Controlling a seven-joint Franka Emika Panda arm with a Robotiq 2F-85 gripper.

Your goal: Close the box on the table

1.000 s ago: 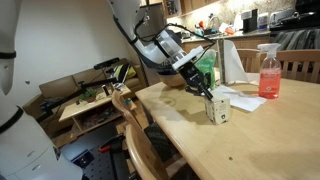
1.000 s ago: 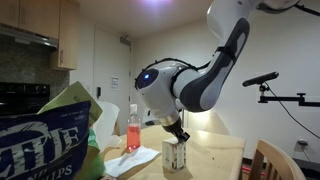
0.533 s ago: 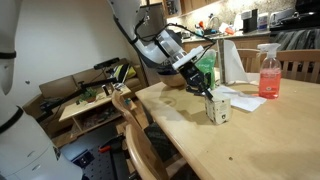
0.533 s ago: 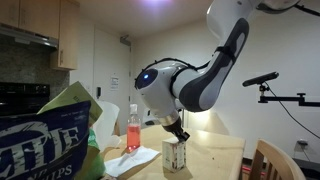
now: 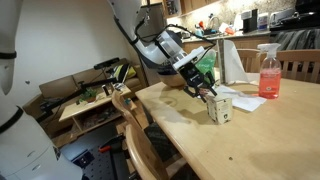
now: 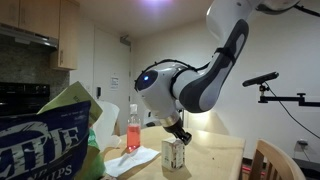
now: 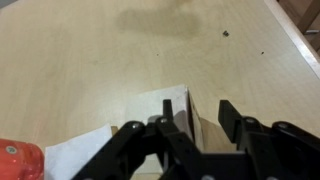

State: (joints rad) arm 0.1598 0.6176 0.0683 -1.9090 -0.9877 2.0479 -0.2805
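Directly beneath your tool [image 7: 196, 128] stands the box [image 7: 172, 103], a small upright carton of cream-white cardboard. Its pale top sits under one of the tool's black fingers [image 7: 232, 116], which are spread apart, the other past its edge. It rests on the tabletop [image 5: 250, 145], smooth light-brown wood with a rounded edge. Flat white paper sheets [image 5: 247, 100] lie just beyond the tool, and farther past them stands a pink translucent spray bottle [image 5: 268, 72], taller than the box.
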